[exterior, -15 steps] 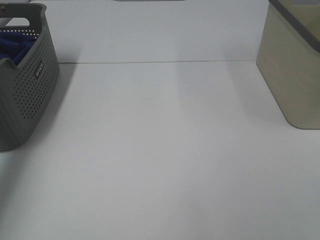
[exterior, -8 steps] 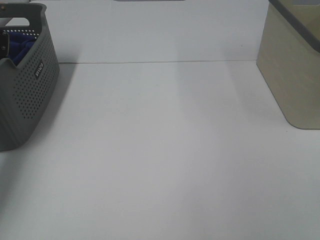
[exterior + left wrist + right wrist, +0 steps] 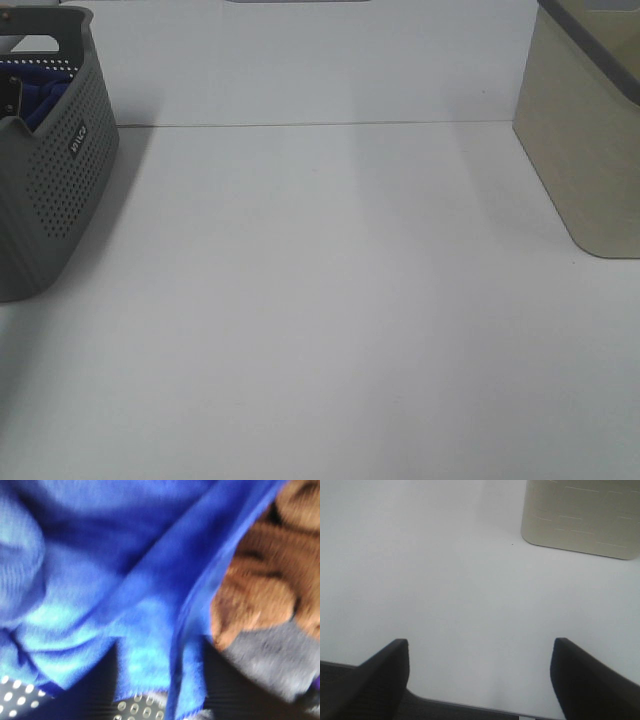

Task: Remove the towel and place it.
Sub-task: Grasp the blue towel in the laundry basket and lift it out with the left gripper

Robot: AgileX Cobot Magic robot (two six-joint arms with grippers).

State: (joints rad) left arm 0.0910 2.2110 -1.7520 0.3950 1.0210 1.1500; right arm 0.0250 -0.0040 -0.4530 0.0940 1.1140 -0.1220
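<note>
Item: towel (image 3: 100, 580), royal-blue plush, bunched in folds inside the basket (image 3: 60, 180), a grey perforated tub with a cut-out handle standing at the far left edge of the table (image 3: 330, 300). In the high view only a patch of blue shows over the basket's rim. Beside the towel in the same basket lie a brown plush cloth (image 3: 265, 580), touching the towel's edge, and a grey cloth (image 3: 270, 660) below the brown one. Left gripper (image 3: 9, 92): a small dark part shows at the basket's handle opening, down among the contents. Its wrist view is blurred, with two dark shapes flanking a hanging fold of the towel. Whether the jaws are clamped on the fabric cannot be told. Right gripper (image 3: 480, 680): over bare white table, holding nothing, its fingers (image 3: 380, 680) spread wide apart. Bin (image 3: 580, 150): beige, with rounded corners and a dark rim, at the far right of the table, well apart from the basket.
</note>
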